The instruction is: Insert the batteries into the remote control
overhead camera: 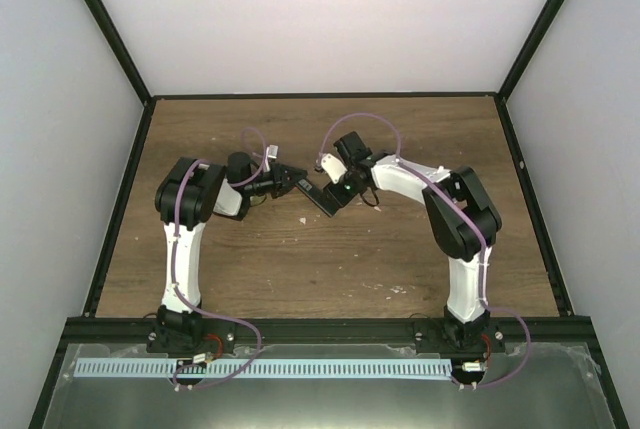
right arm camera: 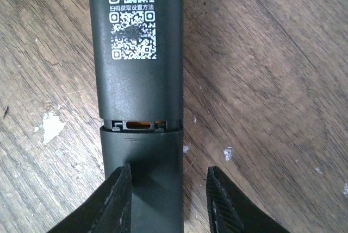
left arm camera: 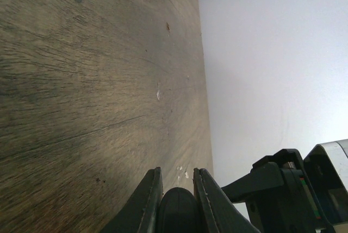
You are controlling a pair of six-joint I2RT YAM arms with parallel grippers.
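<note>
The black remote control [overhead camera: 320,195] is held back side up just above the wooden table between both grippers. In the right wrist view, the remote [right arm camera: 138,54] shows white QR codes. Its battery cover [right arm camera: 142,173] sits on the near end, with a thin slit showing orange at the seam. My right gripper [right arm camera: 168,170] is open at the cover end; the left finger is against it and the right finger is apart. My left gripper [left arm camera: 178,176] is shut on the remote's rounded far end [left arm camera: 176,211]. No blue batteries show in any view.
Pale specks of debris lie on the wood beside the remote [right arm camera: 51,126] and nearer the front [overhead camera: 303,217]. The right arm's black wrist [left arm camera: 283,189] is close beside my left gripper. A black frame [overhead camera: 320,96] and white walls bound the table.
</note>
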